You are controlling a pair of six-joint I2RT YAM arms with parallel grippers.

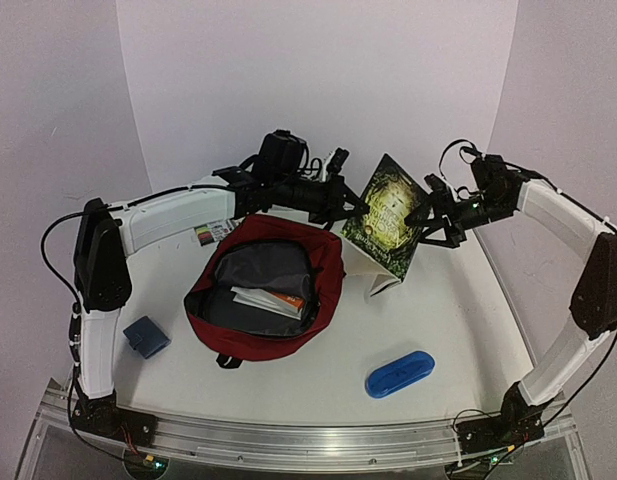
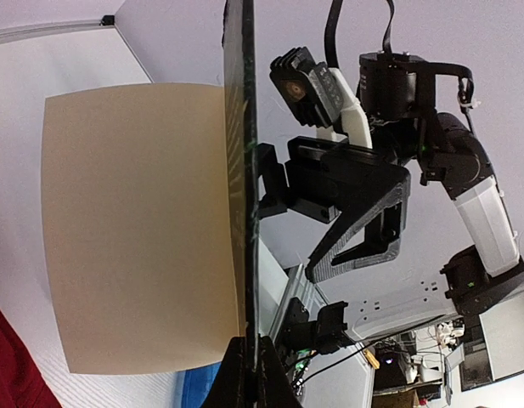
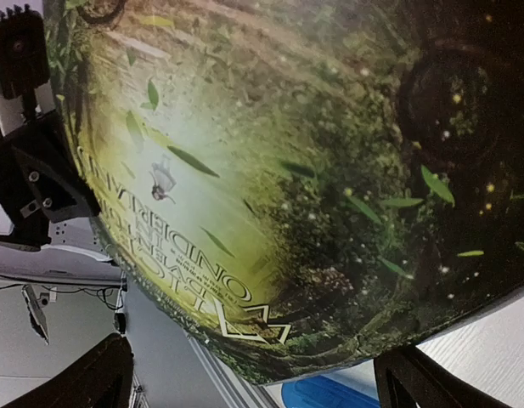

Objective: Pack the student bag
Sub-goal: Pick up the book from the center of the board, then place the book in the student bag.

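The left gripper [image 1: 351, 205] is clamped on the edge of a green book [image 1: 388, 215], holding it upright over the table's [image 1: 438, 310] far middle. The right gripper [image 1: 428, 215] is spread wide at the cover, gripping nothing. The student bag [image 1: 258, 347] lies open just left of the book and toward the near edge, closer to the left arm.

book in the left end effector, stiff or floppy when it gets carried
Probably floppy: the book looks like a thin paperback, and one cream leaf hangs away from the cover. Pinched only at an edge by the left end effector, it may fan open or twist. Its glossy cover could slip.
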